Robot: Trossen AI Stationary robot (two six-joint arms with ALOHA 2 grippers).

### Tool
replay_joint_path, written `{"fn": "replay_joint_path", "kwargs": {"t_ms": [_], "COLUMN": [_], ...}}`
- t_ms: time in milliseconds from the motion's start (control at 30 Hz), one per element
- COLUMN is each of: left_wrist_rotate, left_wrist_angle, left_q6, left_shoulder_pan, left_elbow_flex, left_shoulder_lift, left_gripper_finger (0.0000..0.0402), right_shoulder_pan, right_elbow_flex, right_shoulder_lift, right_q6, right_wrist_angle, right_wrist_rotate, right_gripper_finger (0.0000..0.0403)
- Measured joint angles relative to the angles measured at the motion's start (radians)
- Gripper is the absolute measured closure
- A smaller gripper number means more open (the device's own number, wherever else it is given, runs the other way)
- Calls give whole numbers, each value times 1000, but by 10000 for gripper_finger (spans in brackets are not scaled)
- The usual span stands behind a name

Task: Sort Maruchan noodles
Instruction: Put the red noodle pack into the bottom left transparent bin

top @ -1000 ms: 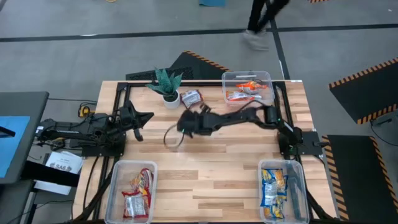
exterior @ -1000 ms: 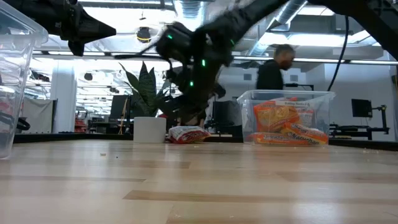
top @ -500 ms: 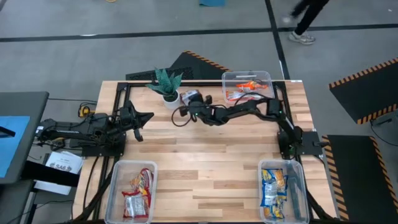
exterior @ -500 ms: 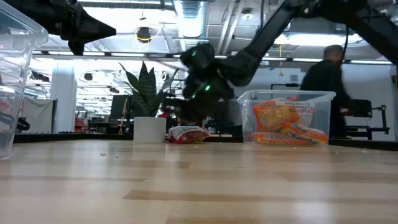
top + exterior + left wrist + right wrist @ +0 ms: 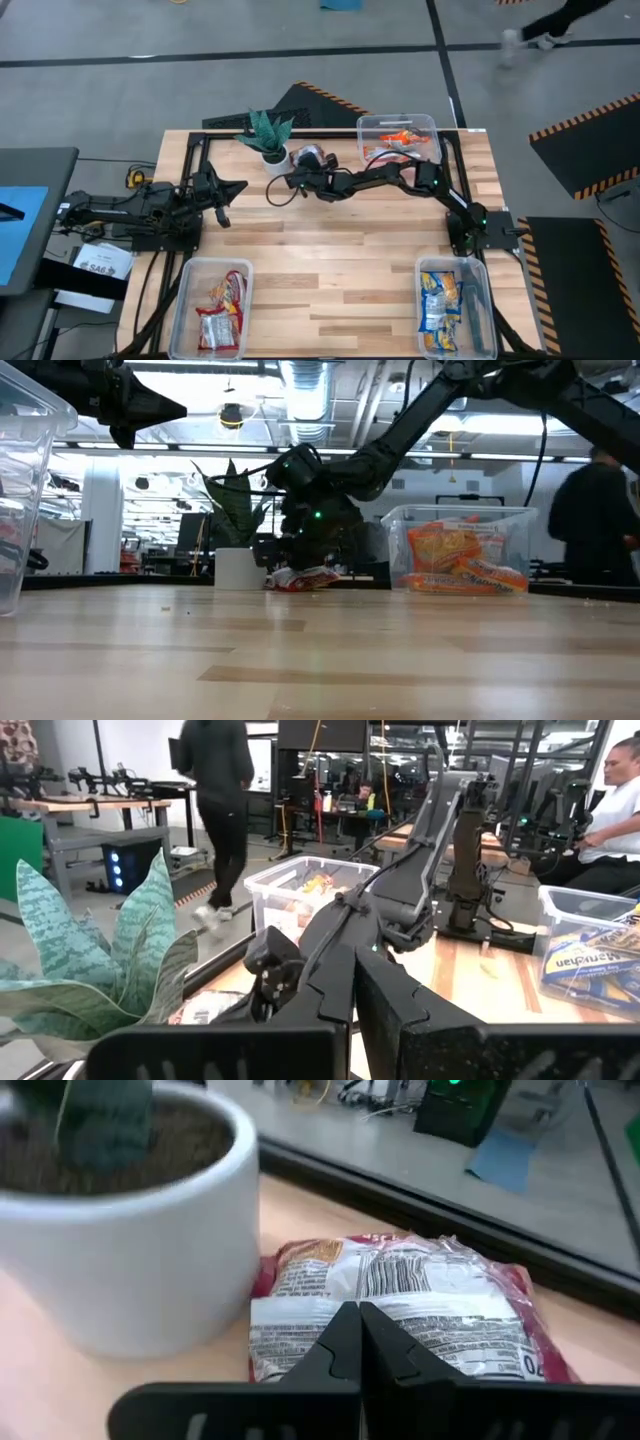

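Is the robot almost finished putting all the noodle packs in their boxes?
Nearly. Packets already sit in the orange bin, the red bin and the blue bin. One red packet lies loose on the table beside the plant pot. The right gripper, shut, hovers at it, holding nothing. The left gripper waits.

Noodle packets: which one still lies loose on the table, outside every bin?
The red-white packet beside the white plant pot, right in front of the shut right gripper; all others sit in bins.
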Motion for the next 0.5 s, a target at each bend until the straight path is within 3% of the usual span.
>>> {"fn": "replay_joint_path", "kwargs": {"t_ms": [333, 500], "left_wrist_rotate": [0, 11], "left_wrist_angle": [-3, -3], "left_q6": [-4, -13], "left_shoulder_pan": [0, 0], "left_elbow_flex": [0, 0], "left_shoulder_lift": [0, 0], "left_gripper_finger": [401, 402], "right_shoulder_pan": [86, 169], "right_elbow_flex": [0, -1], "right_shoulder_lift": [-98, -151], "right_q6": [-119, -208], "right_wrist_angle": [-373, -480], "right_wrist_rotate": [-167, -395], "right_gripper_finger": [392, 392]}}
